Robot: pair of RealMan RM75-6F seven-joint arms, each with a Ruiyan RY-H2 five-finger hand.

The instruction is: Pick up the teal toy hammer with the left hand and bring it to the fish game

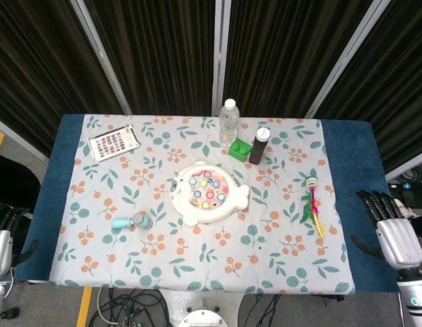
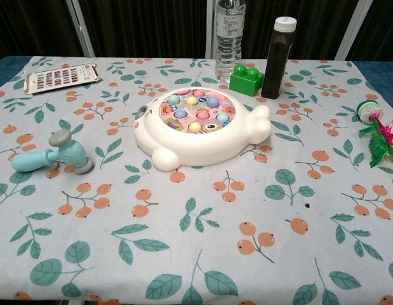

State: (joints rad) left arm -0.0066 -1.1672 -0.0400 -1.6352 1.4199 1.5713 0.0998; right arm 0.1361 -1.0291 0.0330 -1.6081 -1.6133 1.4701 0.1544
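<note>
The teal toy hammer (image 1: 132, 221) (image 2: 53, 154) lies on the floral cloth, left of the fish game, its handle pointing left and its grey-capped head toward the game. The white fish game (image 1: 207, 192) (image 2: 199, 124) with coloured knobs on a pink panel sits mid-table. My left hand (image 1: 2, 235) hangs off the table's left edge, well away from the hammer, fingers apart and holding nothing. My right hand (image 1: 391, 228) hovers at the right edge, fingers extended, holding nothing. Neither hand shows in the chest view.
A water bottle (image 1: 228, 122), a green block (image 1: 240, 148) and a dark bottle (image 1: 260, 146) stand behind the game. A card of nail stickers (image 1: 114, 142) lies at the back left. A feathered toy (image 1: 312, 204) lies on the right.
</note>
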